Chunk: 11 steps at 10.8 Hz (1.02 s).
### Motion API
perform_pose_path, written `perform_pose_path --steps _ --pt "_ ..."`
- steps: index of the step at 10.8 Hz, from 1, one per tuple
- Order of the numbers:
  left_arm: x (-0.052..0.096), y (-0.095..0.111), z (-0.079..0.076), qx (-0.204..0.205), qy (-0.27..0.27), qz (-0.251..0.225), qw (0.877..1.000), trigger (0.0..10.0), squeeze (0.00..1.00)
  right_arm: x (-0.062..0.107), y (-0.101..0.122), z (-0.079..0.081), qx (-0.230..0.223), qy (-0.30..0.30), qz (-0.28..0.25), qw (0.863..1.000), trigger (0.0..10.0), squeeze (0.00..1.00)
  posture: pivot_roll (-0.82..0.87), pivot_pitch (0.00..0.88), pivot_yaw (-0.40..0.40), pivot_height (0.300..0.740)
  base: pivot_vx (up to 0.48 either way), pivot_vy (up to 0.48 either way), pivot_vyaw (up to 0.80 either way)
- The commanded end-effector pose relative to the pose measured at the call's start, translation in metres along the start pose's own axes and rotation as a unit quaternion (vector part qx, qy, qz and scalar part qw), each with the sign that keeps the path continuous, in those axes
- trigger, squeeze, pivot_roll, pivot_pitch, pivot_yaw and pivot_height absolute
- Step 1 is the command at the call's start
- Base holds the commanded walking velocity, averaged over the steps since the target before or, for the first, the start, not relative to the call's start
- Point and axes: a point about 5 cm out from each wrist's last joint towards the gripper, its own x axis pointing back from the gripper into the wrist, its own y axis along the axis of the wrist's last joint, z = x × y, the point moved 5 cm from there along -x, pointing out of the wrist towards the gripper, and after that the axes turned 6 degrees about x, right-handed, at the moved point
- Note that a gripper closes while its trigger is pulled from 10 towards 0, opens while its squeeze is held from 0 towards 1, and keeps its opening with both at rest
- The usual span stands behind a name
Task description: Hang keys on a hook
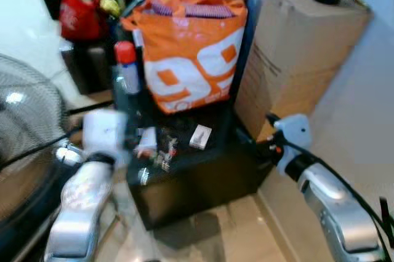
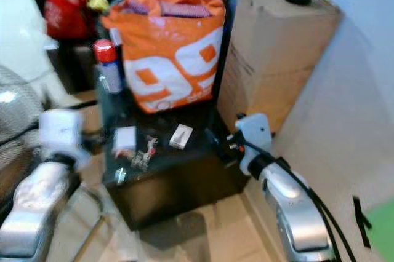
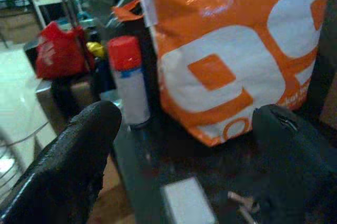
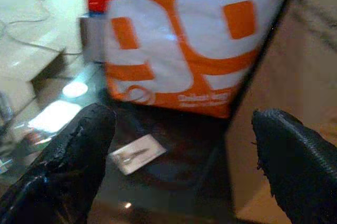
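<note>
— Risk from here?
— Easily a fumbled pick. Small metal bunch of keys (image 1: pixel 164 154) lying on the near left part of the low black glossy bench (image 1: pixel 209 173), crowded between a small white box (image 1: pixel 145 138) and a small white card packet (image 1: pixel 201 136). Left pincer (image 3: pixel 184 145) spread wide and empty, hovering just near of the keys; likely to nudge the box or skid the keys over the slick top.
— Right side?
— Right pincer (image 4: pixel 181 145) also wide apart, holding nothing, at the bench's right edge beside the tall brown cardboard carton (image 1: pixel 295 53). Could clip it.
— Surroundings?
— Cluttered: big orange-and-white shopping bag (image 1: pixel 194 47) at the far side, red-capped spray can (image 1: pixel 127 71) left of it, wire fan guard (image 1: pixel 28 120) far left, pale tiled floor (image 1: pixel 246 231). No hook made out; blurred throughout.
</note>
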Motion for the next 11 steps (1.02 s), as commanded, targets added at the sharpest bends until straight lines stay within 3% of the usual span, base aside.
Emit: perform_pose_path --steps 1,2,3,4,5,6,7,8,9,11 --pt "-0.001 0.0 -0.008 0.001 -0.013 -0.003 1.0 10.0 0.36 0.002 -0.006 -0.011 0.002 -0.035 0.013 0.999 10.0 0.0 -0.03 0.011 -0.031 0.74 0.0 0.0 0.0" --pt "-0.003 0.002 -0.011 0.001 -0.01 -0.009 1.0 10.0 0.38 0.002 -0.009 -0.019 -0.042 -0.091 0.011 0.995 10.0 0.0 -0.01 0.009 -0.046 0.74 0.0 0.0 0.0" --pt "-0.002 0.0 -0.011 0.008 -0.002 -0.01 1.0 10.0 0.38 0.003 -0.014 -0.017 -0.053 -0.092 0.015 0.994 10.0 0.0 0.01 0.006 -0.052 0.74 0.0 0.0 0.0" --pt "0.004 -0.001 0.0 0.028 0.033 -0.008 0.999 10.0 0.38 -0.002 -0.009 -0.004 -0.056 -0.078 0.005 0.995 10.0 0.0 0.0 0.007 -0.055 0.74 0.0 -0.465 0.0" --pt "0.008 -0.006 0.003 0.023 0.035 -0.003 0.999 10.0 0.38 -0.007 -0.002 0.006 -0.065 -0.055 -0.006 0.996 10.0 0.0 0.0 0.015 -0.072 0.74 0.0 -0.48 0.0" --pt "0.01 -0.008 0.005 0.017 0.039 -0.001 0.999 10.0 0.38 -0.009 -0.001 0.008 -0.048 -0.051 -0.006 0.998 10.0 0.0 0.0 0.02 -0.081 0.74 0.0 -0.48 0.0" --pt "0.018 -0.006 0.002 0.026 0.046 -0.003 0.999 10.0 0.35 -0.011 -0.007 0.001 -0.085 -0.067 0.008 0.994 10.0 0.0 0.03 0.035 -0.118 0.74 0.0 0.0 0.0" --pt "0.021 -0.001 0.003 -0.009 0.05 -0.012 0.999 10.0 0.34 -0.017 -0.004 0.001 -0.046 -0.066 -0.003 0.997 10.0 0.0 0.04 0.034 -0.12 0.74 0.0 0.0 0.0" --pt "0.021 -0.001 0.002 -0.008 0.045 -0.013 0.999 10.0 0.34 -0.019 -0.002 0.004 -0.029 -0.065 -0.007 0.997 10.0 0.0 0.04 0.029 -0.12 0.74 0.0 0.0 0.0" --pt "0.022 0.002 0.001 -0.011 0.036 -0.028 0.999 10.0 0.36 -0.021 0.0 0.016 -0.045 -0.023 -0.015 0.999 10.0 0.0 0.07 0.018 -0.108 0.74 0.0 0.0 0.4"
